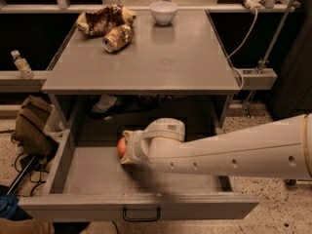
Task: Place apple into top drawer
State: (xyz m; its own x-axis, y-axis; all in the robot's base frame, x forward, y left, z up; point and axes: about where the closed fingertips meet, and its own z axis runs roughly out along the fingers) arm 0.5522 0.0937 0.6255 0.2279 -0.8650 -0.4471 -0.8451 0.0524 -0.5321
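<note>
Locate the pincer (127,151) inside the open top drawer (92,175). The apple (121,146) sits against its 9 o'clock side. You cannot tell whether the pincer is clamping it.

Light falls from above, moderate and fairly even. The table top (165,57) is the best-lit surface, with a faint pale sheen near its middle. The bowl (164,11) reads bright white and throws a short shadow toward the camera. The can (118,37) shows small glints. The recess under the table top is deep in shadow, and its contents are hard to make out. The drawer (92,179) floor is dimmer than the top. The arm (234,150) is pale and bright and lays a soft shadow beneath itself. The gripper (126,151), inside the drawer against the apple (121,147), sits in half-shade. The surrounding panels are near black.
</note>
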